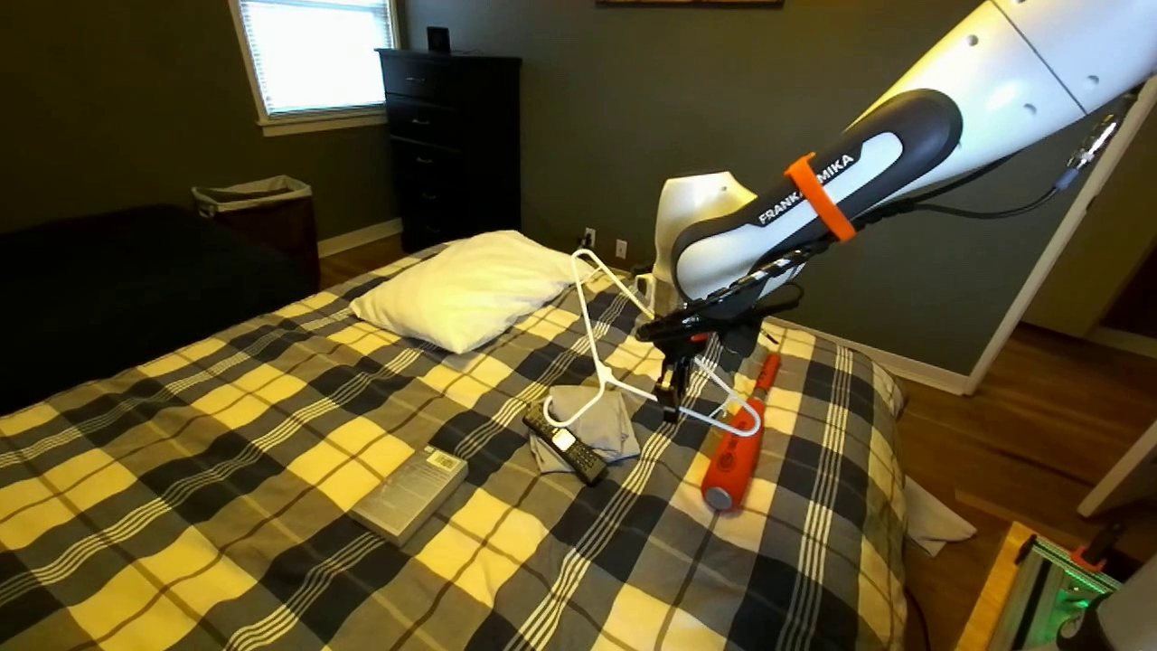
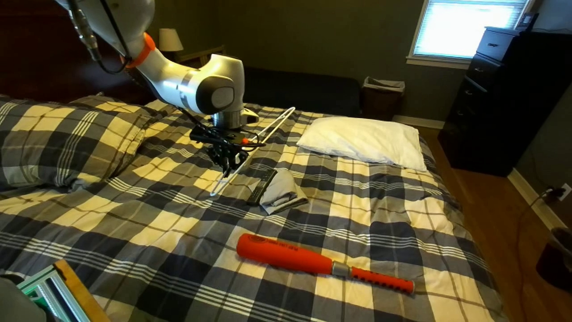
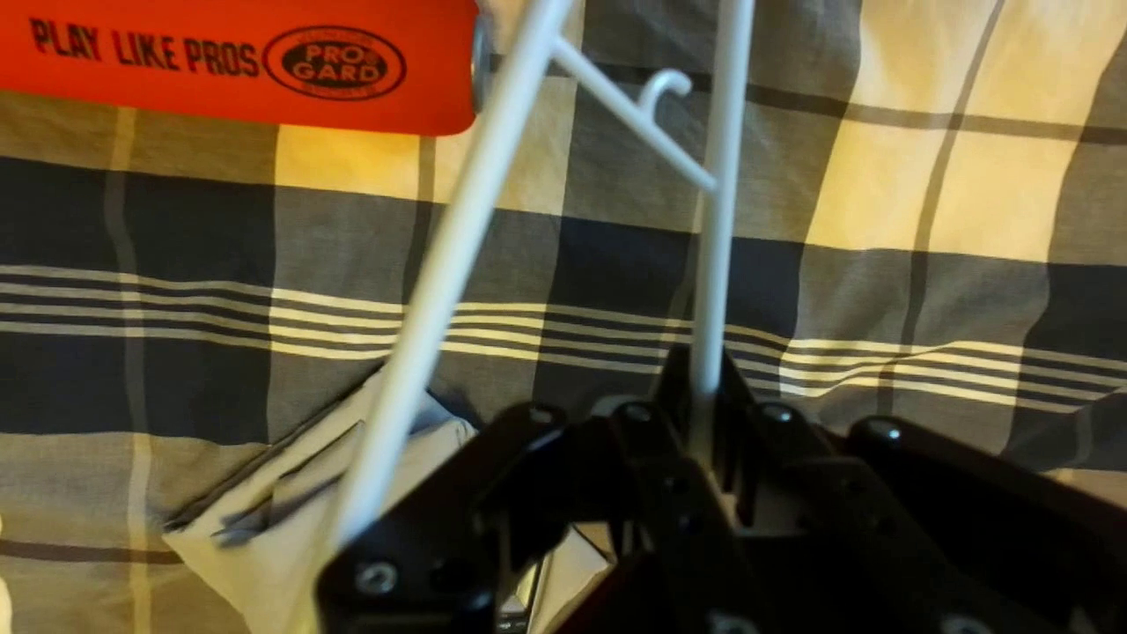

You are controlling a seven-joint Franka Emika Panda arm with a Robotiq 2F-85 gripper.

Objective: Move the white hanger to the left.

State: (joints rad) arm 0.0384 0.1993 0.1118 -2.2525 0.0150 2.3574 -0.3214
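Wrist view and both exterior views show you the surface point(image 1: 271, 561), a plaid-covered bed in yellow, grey and navy checks. It carries a white pillow point(image 1: 475, 289), a folded grey cloth point(image 2: 282, 192), a black phone point(image 1: 578, 455), a grey box point(image 1: 411, 493) and a red bat point(image 2: 313, 260). Beyond it you can see a dark wall point(image 1: 587, 117), a black dresser point(image 1: 456, 149), a bright window point(image 1: 316, 59) and a hamper point(image 2: 382, 100); an exterior view also gives you a lamp point(image 2: 170, 40).

Your arm point(image 1: 981, 108) runs off the frame in both exterior views. In the wrist view, the bat is cut by the left edge, and the white hanger point(image 3: 716, 238) runs out past the top. In an exterior view your pincer point(image 1: 669, 409) covers a stretch of the hanger, and the grey box is too small to read. You cannot tell whether the hanger's lower corner touches the surface.

Your pincer is clamped on one sloping side of the hanger, holding it over the surface, near the cloth and phone. In an exterior view its hook point(image 1: 560, 425) points down and left, overlapping the phone in the picture. Its long base bar runs there from the pillow's right edge down to the right, the corner crossing in front of the bat. In an exterior view the hanger point(image 2: 241, 166) shows nearly edge-on, slanting from lower left to upper right.
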